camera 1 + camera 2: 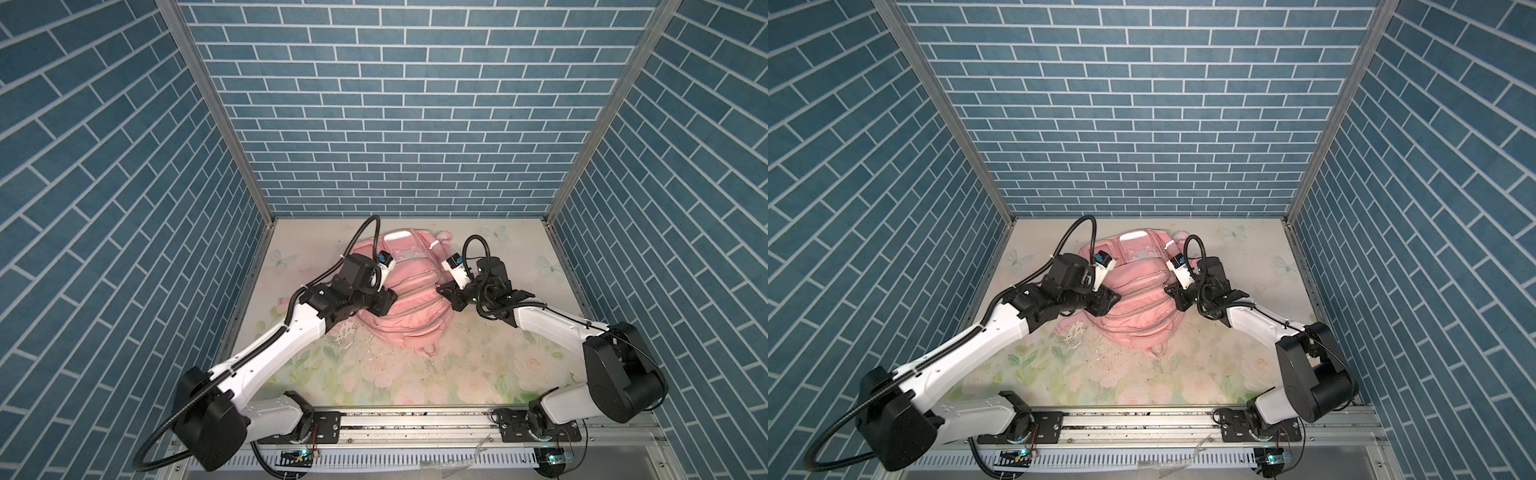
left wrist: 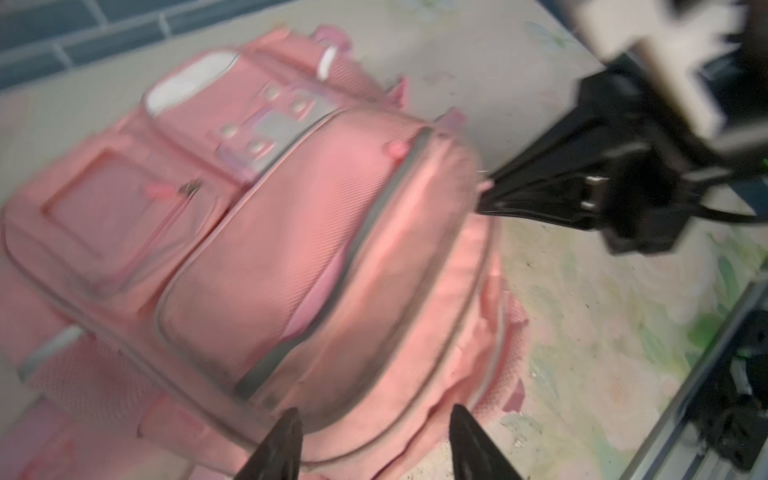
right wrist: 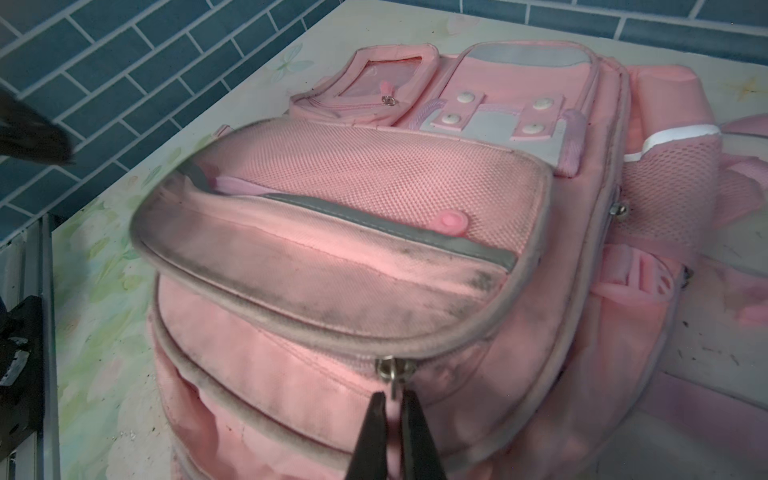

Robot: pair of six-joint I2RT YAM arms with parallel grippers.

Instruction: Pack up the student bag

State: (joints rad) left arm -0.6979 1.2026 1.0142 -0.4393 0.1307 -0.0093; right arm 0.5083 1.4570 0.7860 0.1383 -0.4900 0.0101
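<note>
Right gripper (image 3: 392, 409) pinched shut on the pink zipper pull (image 3: 390, 374), with the metal slider just ahead of the fingertips, on the seam under the curved, grimy lip of the large front pocket (image 3: 353, 232). Past those tips and spread out beyond the pocket: the student bag (image 3: 478, 332), flat on its back, pockets facing up. Smaller pockets, snap studs and a clear window patch (image 3: 374, 81) at the end farthest from this gripper. Left gripper (image 2: 374, 415) released, jaws spread wide, dark fingertips (image 2: 286, 432) over the bag's edge; contact with the fabric impossible to judge through the blur. Seen from that side, the right gripper's closed tips against the opposite flank. In both top views, bag lodged between the two grippers, one on each flank at roughly mid-length. Long axis across the line joining them, from the rail (image 1: 415, 419) at the arm bases toward the back wall (image 1: 399, 124). White-patched end pointing away from both grippers to that wall; end with the small pink loop (image 1: 428, 351) pointing back toward the rail. Under everything, the floral table (image 1: 457, 374), with flaked, worn patches just beneath the left gripper, on the side toward the rail. Blue brick-pattern walls on three sides.
</note>
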